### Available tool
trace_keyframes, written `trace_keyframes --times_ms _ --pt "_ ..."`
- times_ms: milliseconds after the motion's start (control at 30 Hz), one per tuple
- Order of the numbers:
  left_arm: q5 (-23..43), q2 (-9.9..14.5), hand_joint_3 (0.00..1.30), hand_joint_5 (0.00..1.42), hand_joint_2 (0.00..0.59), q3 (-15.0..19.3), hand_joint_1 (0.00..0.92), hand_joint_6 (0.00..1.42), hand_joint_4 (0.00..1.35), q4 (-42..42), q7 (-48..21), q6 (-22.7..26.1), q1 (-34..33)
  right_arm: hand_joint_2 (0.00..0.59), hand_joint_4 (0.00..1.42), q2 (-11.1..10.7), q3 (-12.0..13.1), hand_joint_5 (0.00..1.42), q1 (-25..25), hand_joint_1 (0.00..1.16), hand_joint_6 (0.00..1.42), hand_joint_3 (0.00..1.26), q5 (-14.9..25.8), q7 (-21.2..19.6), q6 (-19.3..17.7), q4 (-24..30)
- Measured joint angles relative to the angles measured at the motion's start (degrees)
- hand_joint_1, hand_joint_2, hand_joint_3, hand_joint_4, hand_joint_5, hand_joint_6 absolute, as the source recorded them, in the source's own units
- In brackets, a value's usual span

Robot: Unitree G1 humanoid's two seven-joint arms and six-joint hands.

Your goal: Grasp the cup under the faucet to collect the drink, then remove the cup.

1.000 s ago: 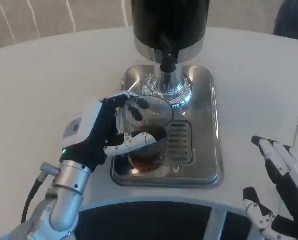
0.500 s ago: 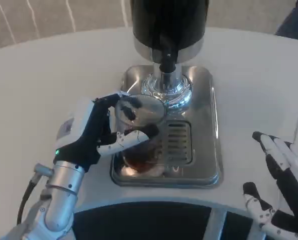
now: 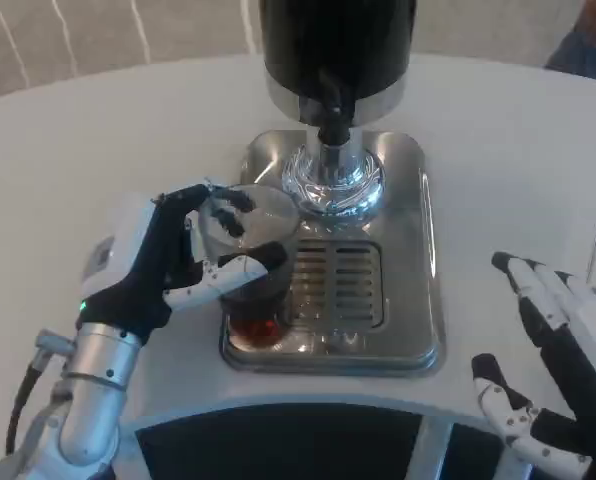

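Observation:
A clear cup (image 3: 250, 262) with dark drink at its bottom stands tilted over the left part of the steel drip tray (image 3: 418, 300). My left hand (image 3: 168, 265) grips the cup from the left, fingers wrapped around its wall. The black dispenser's faucet (image 3: 332, 118) hangs above the tray's back, to the right of and beyond the cup. My right hand (image 3: 558, 370) waits with fingers spread at the lower right, holding nothing.
The black dispenser (image 3: 336, 50) on its chrome base (image 3: 333, 180) rises at the back of the tray. The slotted grate (image 3: 340, 285) lies beside the cup. White table (image 3: 98, 150) spreads to the left; its curved front edge runs along the bottom.
My left hand has drawn the cup leftward, away from under the faucet, to the tray's left edge. The right hand shifted slightly.

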State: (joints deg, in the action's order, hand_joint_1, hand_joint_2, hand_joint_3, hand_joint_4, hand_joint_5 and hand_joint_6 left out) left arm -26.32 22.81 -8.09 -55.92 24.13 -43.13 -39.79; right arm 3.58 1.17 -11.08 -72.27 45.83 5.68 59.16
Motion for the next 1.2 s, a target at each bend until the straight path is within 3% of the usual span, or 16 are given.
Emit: trace_keyframes --times_ms 267,500,1200 --pt "1.9 2.5 1.01 1.36 0.038 2.5 0.483 1.42 1.15 1.7 -1.6 -1.1 3.0 0.552 0.00 -0.1 -1.2 0.00 1.7 0.31 0.00 0.01 -0.1 2.6 0.4 0.0" --pt "3.5 3.7 1.01 1.36 0.038 4.5 0.483 1.42 1.15 4.1 -3.3 -1.7 5.5 0.551 0.00 -2.1 -1.6 0.00 2.9 0.30 0.00 0.01 0.3 4.9 0.4 0.0" --pt "7.1 4.1 1.01 1.37 0.036 8.7 0.484 1.42 1.15 12.0 -8.5 -2.1 10.5 0.550 0.00 -6.2 -3.2 0.00 5.6 0.27 0.00 0.01 1.7 9.4 0.5 0.0"
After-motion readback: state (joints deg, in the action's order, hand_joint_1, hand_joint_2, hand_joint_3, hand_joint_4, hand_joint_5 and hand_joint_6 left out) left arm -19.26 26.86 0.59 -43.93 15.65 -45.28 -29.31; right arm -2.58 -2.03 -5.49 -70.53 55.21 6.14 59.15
